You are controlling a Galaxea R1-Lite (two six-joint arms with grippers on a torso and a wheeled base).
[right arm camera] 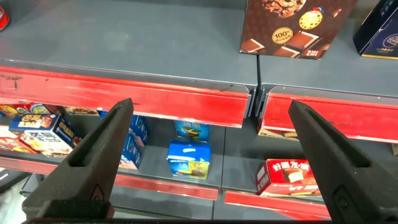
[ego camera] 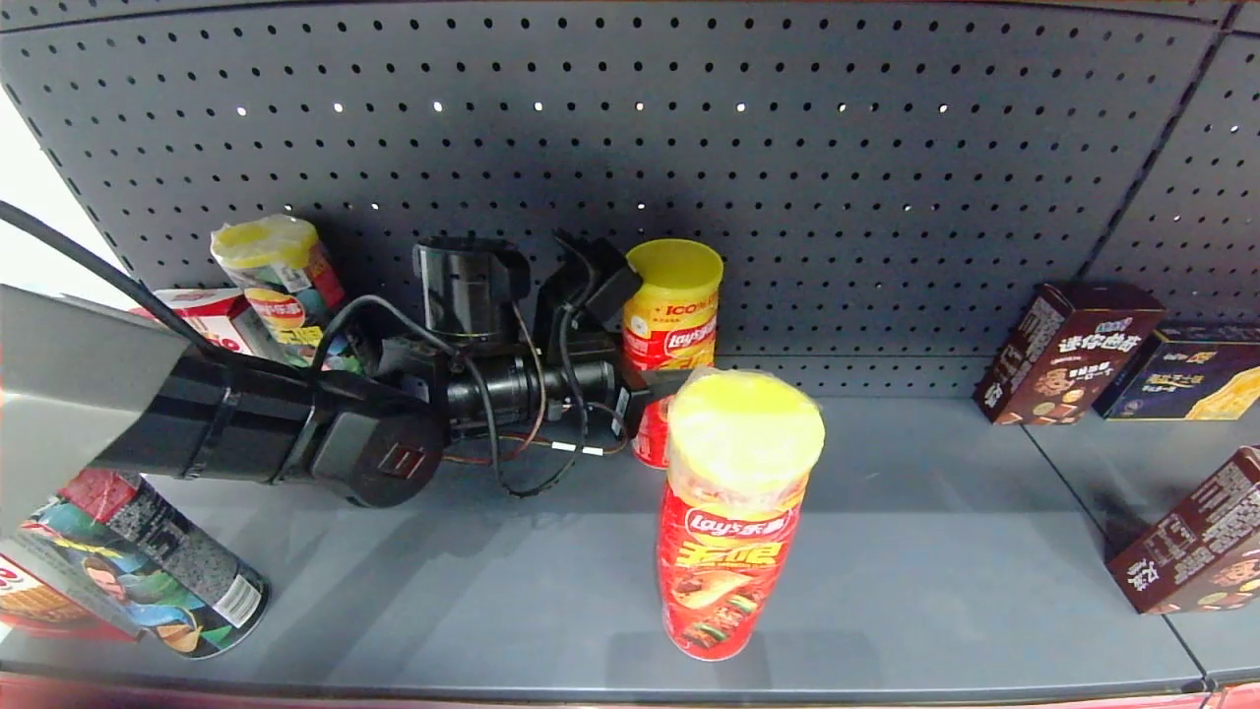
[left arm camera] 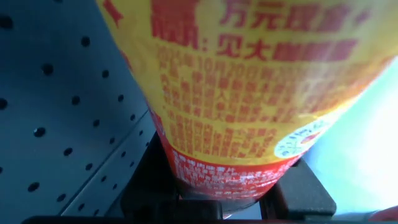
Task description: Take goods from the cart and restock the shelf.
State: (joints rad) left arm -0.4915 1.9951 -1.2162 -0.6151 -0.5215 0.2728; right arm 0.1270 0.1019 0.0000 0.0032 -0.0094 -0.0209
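A chip can (ego camera: 675, 320) with a yellow lid and a yellow and red label stands upright near the pegboard back of the grey shelf (ego camera: 935, 551). My left gripper (ego camera: 645, 399) comes in from the left and is opening at its lower part. In the left wrist view the can (left arm camera: 249, 93) sits between the black fingers (left arm camera: 305, 190). Whether its base touches the shelf is hidden. My right gripper (right arm camera: 210, 106) is open and holds nothing, facing the red shelf edge (right arm camera: 174, 99).
A second red chip can (ego camera: 733, 522) stands in front of the first one. Two more standing cans are at the left. Brown boxes (ego camera: 1068, 350) sit at the right, and another brown box (right arm camera: 298, 25) shows over lower shelves of small boxes (right arm camera: 189, 158).
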